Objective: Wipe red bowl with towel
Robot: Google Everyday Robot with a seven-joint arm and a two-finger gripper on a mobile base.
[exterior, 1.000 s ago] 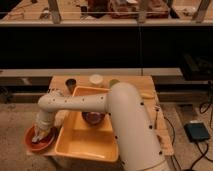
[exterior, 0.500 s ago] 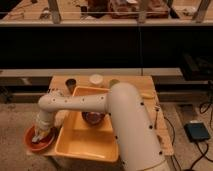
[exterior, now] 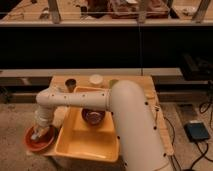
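Observation:
The red bowl [exterior: 39, 140] sits at the front left corner of the wooden table [exterior: 150, 95]. My white arm reaches from the lower right across the yellow tub and bends down over the bowl. My gripper [exterior: 38, 131] is inside the bowl, pressing a pale towel [exterior: 36, 135] against its inner surface. The towel shows only as a small light patch under the gripper.
A large yellow tub [exterior: 90, 140] fills the table's middle, with a dark bowl [exterior: 93, 117] inside it. A dark cup [exterior: 71, 83], a white cup [exterior: 96, 79] and a greenish item [exterior: 113, 82] stand at the far edge. A blue pedal [exterior: 198, 131] lies on the floor to the right.

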